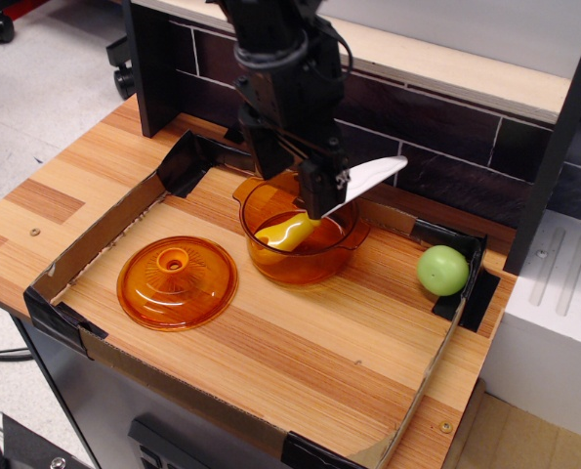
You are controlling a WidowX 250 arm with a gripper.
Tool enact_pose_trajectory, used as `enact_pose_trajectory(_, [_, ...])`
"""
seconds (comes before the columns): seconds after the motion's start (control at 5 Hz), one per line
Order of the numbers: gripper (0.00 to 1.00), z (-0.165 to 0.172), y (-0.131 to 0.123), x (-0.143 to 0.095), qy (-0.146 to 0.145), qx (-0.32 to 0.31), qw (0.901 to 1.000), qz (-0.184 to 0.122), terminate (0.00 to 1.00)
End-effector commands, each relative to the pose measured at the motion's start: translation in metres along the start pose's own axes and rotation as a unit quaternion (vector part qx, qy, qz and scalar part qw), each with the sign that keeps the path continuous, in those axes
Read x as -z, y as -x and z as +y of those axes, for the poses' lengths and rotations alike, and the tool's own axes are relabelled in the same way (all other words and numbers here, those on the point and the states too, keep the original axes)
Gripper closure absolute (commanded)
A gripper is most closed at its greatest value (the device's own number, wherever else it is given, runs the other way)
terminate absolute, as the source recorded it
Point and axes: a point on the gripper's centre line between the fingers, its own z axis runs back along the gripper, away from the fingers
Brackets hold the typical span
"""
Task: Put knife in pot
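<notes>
Gripper (321,195): hangs above pot (300,237), grip state unclear.
Knife (314,217): handle inside pot, blade over rim.
Lid (177,281): pot's 8 o'clock.
Green ball (442,270): 3 o'clock.

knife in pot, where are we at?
Mostly done: the knife has its yellow handle inside the pot, with the white blade poking up over the far rim. In hand: the claw sits right over the knife; I cannot tell whether it grips it. Left: confirm release, retract, and see whether the knife settles inside. The lid lies off to the side, the green ball apart.
</notes>
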Motion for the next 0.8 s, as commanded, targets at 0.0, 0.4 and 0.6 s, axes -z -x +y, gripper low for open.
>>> enact_pose_trajectory(0.0, [0.00,0.010,0.042,-0.063,0.022,0.015,0.9994,-0.024,0.00])
enact_pose_trajectory(0.4, [0.00,0.009,0.063,-0.078,0.015,0.025,0.9995,-0.015,0.00])
enact_pose_trajectory(0.6, [0.00,0.009,0.063,-0.078,0.015,0.025,0.9995,-0.015,1.00])
